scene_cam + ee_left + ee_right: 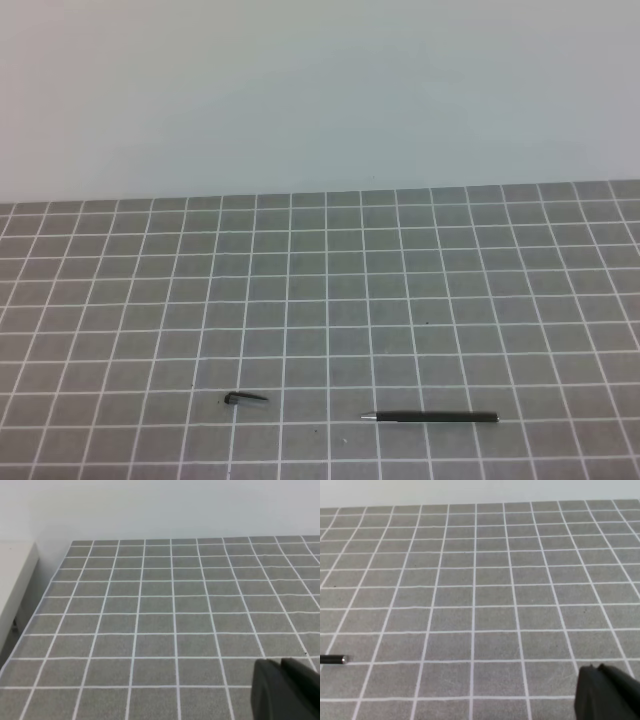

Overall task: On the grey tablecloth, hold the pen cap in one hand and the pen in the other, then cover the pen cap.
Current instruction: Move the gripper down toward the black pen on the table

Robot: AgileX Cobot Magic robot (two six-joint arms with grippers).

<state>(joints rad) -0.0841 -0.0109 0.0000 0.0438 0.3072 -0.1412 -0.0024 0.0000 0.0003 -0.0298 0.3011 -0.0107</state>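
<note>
The grey tablecloth [320, 300] with white grid lines covers the table. The pen cap [245, 399], tiny and black, lies near the front edge left of centre. To its right lies the pen [432, 416], black and slim, silver tip pointing left toward the cap. In the right wrist view only the pen's butt end [333, 659] shows at the left edge. No arm appears in the exterior high view. My left gripper [285, 690] shows as dark, closed fingers at the lower right of its view, holding nothing. My right gripper [607, 692] looks the same, shut and empty.
A pale wall [320, 90] rises behind the table. In the left wrist view the cloth's left edge [45, 600] drops off beside a white surface [15, 575].
</note>
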